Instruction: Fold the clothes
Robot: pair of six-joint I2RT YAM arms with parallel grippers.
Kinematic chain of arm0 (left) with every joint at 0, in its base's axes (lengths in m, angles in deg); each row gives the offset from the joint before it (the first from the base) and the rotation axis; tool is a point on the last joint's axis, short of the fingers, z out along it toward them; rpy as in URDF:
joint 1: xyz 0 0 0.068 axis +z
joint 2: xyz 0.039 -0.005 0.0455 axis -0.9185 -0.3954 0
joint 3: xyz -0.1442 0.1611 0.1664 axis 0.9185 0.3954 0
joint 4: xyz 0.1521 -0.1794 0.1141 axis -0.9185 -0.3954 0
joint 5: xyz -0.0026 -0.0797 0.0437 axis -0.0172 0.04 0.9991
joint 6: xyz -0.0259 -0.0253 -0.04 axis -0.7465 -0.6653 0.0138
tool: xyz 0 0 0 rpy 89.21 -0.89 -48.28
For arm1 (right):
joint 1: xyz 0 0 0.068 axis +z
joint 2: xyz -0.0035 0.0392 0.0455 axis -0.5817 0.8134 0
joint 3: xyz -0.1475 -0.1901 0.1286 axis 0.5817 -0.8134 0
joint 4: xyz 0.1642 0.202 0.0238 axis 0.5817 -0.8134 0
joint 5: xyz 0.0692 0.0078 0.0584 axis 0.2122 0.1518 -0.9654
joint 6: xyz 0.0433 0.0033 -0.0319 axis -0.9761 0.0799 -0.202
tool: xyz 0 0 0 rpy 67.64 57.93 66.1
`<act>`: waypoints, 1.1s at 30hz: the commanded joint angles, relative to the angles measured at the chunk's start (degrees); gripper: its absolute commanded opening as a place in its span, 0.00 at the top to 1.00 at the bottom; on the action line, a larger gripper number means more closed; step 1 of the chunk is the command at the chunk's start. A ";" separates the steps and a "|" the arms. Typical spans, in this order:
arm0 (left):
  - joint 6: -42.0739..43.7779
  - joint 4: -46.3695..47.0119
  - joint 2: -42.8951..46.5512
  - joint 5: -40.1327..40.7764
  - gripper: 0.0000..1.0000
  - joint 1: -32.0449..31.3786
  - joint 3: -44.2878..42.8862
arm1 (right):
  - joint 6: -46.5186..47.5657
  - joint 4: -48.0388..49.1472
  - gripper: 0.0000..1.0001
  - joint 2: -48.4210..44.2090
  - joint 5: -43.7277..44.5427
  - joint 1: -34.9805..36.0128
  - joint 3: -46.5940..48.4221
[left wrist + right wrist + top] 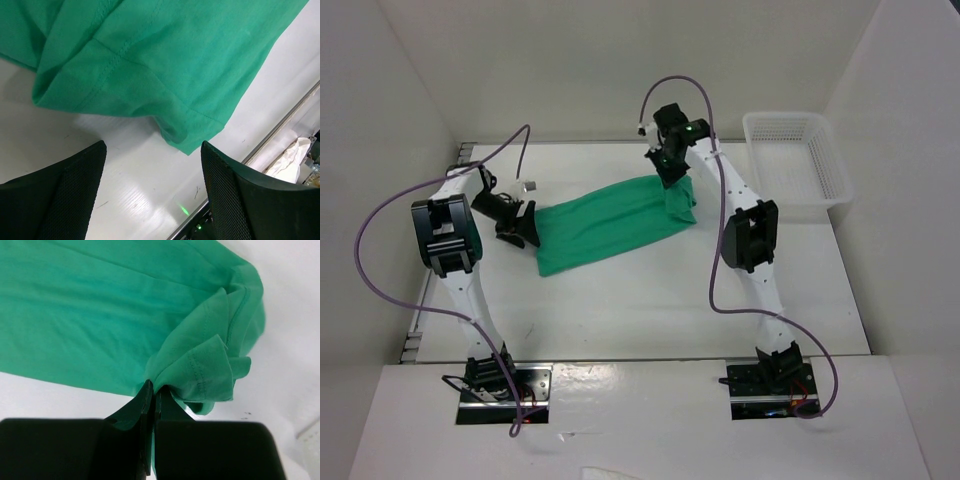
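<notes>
On the left of the table (620, 310), the left gripper (523, 228) hangs with jaws spread wide and empty, just beside the left end of the green T-shirt (610, 225); the shirt lies as a long folded band slanting across the table's middle; at its far right end the right gripper (670, 172) is clenched on a bunched fold of the cloth; further right, well apart, stands a white mesh basket (830, 170).

One green T-shirt (610, 228), one white mesh basket (790, 165), two tools: left tool (527, 230), right tool (672, 181).
</notes>
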State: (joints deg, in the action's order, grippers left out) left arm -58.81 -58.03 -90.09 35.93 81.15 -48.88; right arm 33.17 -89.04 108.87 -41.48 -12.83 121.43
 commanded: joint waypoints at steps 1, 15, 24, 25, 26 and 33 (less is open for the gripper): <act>0.78 0.46 2.86 1.18 0.17 -0.20 1.59 | 0.23 1.25 1.00 -5.04 2.39 2.30 3.49; 0.78 0.46 4.45 1.18 0.18 -0.20 4.40 | 1.38 3.36 1.00 -7.76 2.85 9.43 7.88; 1.31 0.46 5.50 1.18 0.18 0.33 6.07 | 1.90 2.30 1.00 -4.60 0.46 14.61 10.96; 1.31 0.46 5.50 1.18 0.18 0.33 6.07 | 1.90 2.30 1.00 -4.60 0.46 14.61 11.66; 1.31 0.46 5.50 1.18 0.18 0.33 6.07 | 1.90 2.30 1.00 -4.08 0.46 15.22 12.36; 1.84 0.46 7.17 1.18 0.18 1.38 7.83 | 1.90 2.30 1.00 -2.05 -2.70 16.98 14.91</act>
State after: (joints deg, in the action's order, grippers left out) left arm -58.52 -56.92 -86.07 37.37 81.59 -41.93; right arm 34.80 -88.60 105.90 -42.09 2.91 133.19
